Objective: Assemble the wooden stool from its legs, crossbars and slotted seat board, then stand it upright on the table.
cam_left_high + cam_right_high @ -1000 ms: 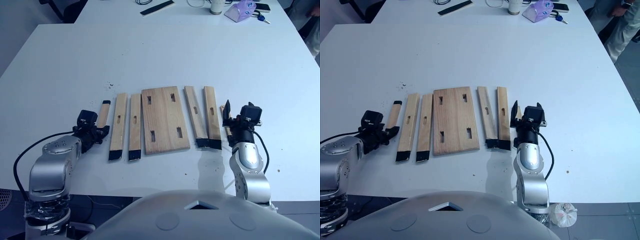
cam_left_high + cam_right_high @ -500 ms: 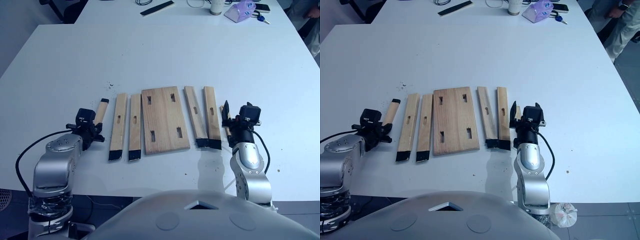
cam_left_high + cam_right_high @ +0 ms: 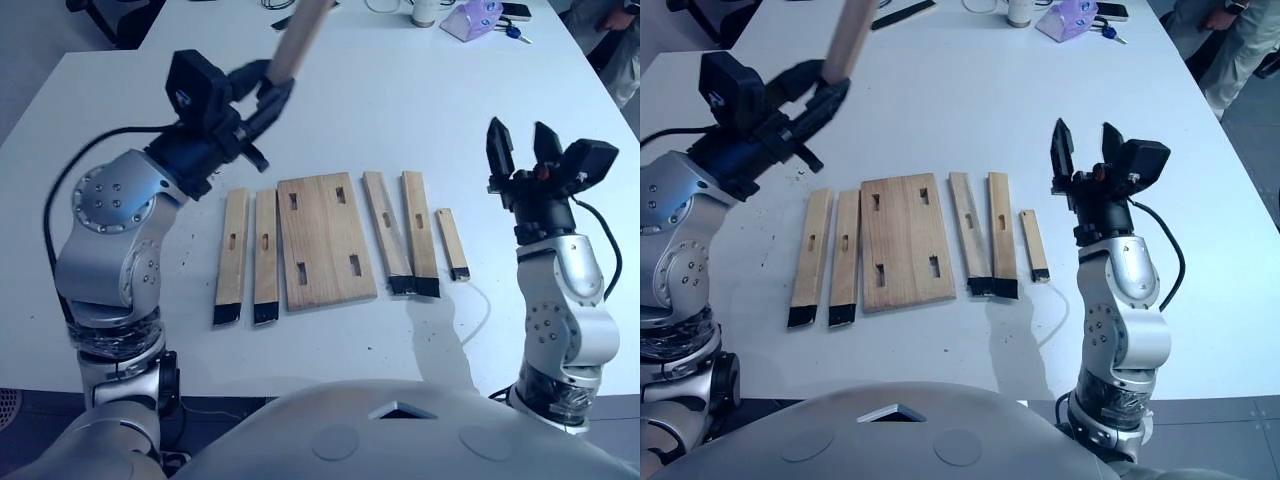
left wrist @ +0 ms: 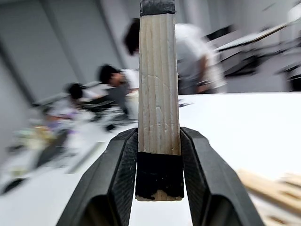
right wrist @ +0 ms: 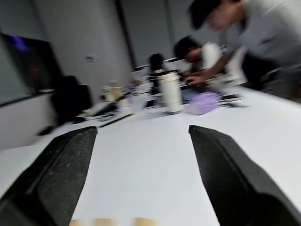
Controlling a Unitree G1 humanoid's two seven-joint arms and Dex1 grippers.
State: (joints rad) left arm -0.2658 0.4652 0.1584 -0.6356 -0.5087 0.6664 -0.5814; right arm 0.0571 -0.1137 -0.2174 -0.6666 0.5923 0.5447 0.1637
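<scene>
**Change observed.** Within the last second the left arm has risen from the surface to well above it. The left hand (image 3: pixel 268 88) has carried a crossbar (image 3: pixel 300 35) up with it. The left wrist view shows both fingers (image 4: pixel 123 165) closed against the crossbar's black-tipped end, with the wooden length standing up out of the grip. The place beside the outer left leg, where this crossbar lay a second ago, is now bare.

The right arm has also lifted clear of the surface (image 3: pixel 400 110). The right hand (image 3: pixel 517 135) is spread wide and holds nothing. The second crossbar (image 3: pixel 452 243), which that hand stood over half a second ago, lies flat just beside the outer right leg.

**Parts not disturbed.** The seat board (image 3: pixel 325 240) lies flat at the centre. The four legs (image 3: pixel 232 256) lie flat in pairs on either side of it, slots facing up. None has been joined to another.

**Assessment.**
- The first part has been picked up, so assembly appears to be at its opening step.
- The grip is at one end only, which leaves the far end free to enter a leg slot.
- That grip may also let the crossbar pivot if it is pressed off-axis.
- The right side's pick-up appears not to have been made, so the second crossbar must still be collected.
</scene>
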